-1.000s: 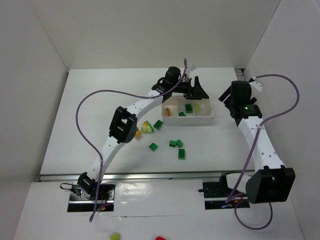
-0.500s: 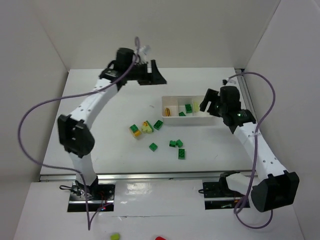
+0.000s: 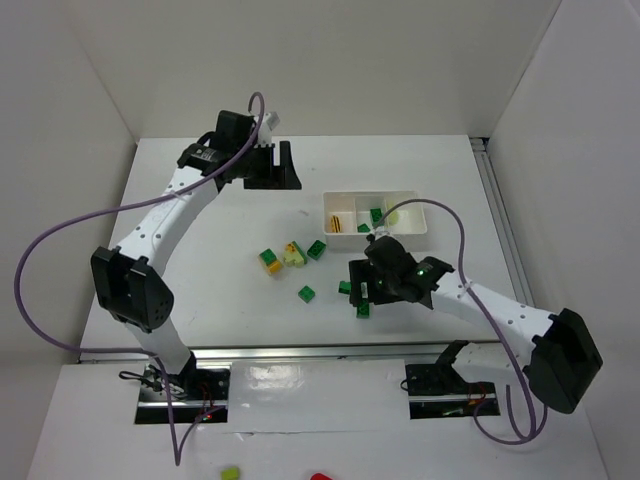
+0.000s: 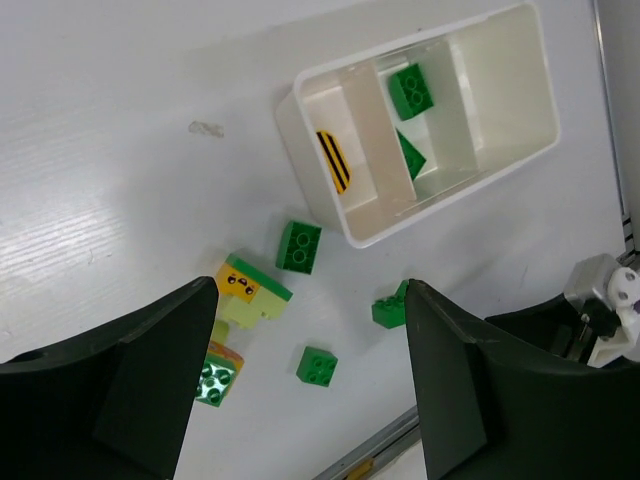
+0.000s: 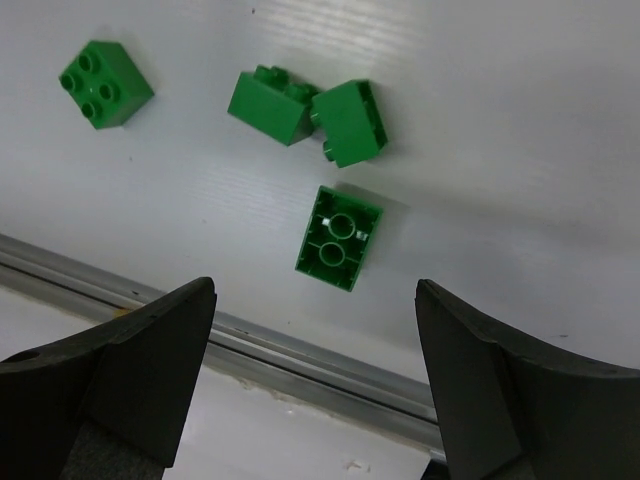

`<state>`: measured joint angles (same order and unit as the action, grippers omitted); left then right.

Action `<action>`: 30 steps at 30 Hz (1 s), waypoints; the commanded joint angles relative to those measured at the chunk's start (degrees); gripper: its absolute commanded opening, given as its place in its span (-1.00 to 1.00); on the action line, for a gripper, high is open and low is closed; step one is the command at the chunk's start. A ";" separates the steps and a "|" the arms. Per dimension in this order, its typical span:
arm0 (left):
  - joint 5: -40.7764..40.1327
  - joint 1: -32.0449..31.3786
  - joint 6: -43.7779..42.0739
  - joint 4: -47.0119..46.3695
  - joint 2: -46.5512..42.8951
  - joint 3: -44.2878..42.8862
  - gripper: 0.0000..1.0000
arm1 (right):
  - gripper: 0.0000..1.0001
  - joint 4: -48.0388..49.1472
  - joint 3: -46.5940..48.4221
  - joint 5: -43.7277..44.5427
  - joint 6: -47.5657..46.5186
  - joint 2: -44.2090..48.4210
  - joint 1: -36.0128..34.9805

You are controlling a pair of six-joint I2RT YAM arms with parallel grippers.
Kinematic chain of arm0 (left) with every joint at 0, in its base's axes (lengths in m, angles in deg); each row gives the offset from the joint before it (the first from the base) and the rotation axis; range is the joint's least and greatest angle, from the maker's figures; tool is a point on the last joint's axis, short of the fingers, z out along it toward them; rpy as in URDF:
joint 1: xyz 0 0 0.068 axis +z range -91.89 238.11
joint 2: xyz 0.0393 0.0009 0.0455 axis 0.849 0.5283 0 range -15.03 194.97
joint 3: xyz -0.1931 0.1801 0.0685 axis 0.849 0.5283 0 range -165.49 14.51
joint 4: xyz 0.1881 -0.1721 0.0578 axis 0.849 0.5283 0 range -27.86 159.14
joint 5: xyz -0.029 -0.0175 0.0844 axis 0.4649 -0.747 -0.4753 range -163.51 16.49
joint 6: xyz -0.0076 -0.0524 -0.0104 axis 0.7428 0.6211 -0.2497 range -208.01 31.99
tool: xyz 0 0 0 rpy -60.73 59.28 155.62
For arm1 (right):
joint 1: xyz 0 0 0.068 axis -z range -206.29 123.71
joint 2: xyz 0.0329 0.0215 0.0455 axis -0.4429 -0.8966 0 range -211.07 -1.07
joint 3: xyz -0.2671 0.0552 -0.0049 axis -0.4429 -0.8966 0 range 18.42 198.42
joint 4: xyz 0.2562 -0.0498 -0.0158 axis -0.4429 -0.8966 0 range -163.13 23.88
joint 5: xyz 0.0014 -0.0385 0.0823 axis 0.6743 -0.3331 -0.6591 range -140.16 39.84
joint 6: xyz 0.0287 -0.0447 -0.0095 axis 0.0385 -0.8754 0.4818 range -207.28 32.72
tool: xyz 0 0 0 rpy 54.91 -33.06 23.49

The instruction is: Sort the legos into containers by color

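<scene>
The right arm [image 3: 480,300] swings off the tray [image 4: 450,203] toward loose bricks
Released, the right gripper [image 5: 312,300] hangs above an upturned green brick [image 5: 338,238] by the near edge; the left gripper [image 4: 310,290], spread and empty, has retreated far left, so another green pickup seems next

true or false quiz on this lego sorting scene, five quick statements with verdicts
1. The right gripper is open above a green brick on the table. True.
2. That brick lies studs up. False: its hollow underside faces up.
3. The left gripper holds a brick. False: it is open and empty.
4. The middle compartment of the white tray holds green bricks. True.
5. The striped yellow-black piece lies on the table. False: it is in an end compartment of the tray.
</scene>
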<state>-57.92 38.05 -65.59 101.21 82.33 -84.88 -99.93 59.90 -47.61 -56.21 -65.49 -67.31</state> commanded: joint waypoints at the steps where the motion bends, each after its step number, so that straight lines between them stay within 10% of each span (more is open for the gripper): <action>1: -0.13 0.19 -0.62 0.75 0.19 -0.45 0.69 | 0.76 2.51 -0.87 4.39 4.25 -1.84 -4.24; 10: 0.40 0.19 -1.14 0.22 0.72 0.08 0.69 | 0.60 6.02 -2.63 7.90 8.92 -11.86 -8.20; 23: -0.04 0.19 -1.67 -0.92 1.25 1.22 0.63 | -0.30 -2.46 7.01 19.94 8.22 -14.16 -9.96; 30: -0.03 0.19 -0.98 -1.97 1.78 0.77 0.51 | -0.32 -5.13 20.47 16.04 -4.06 -9.64 8.35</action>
<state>-57.85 38.14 -65.72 101.45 83.42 -84.44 -103.42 74.45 -30.37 -53.50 -75.24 -67.35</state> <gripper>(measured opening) 0.784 0.450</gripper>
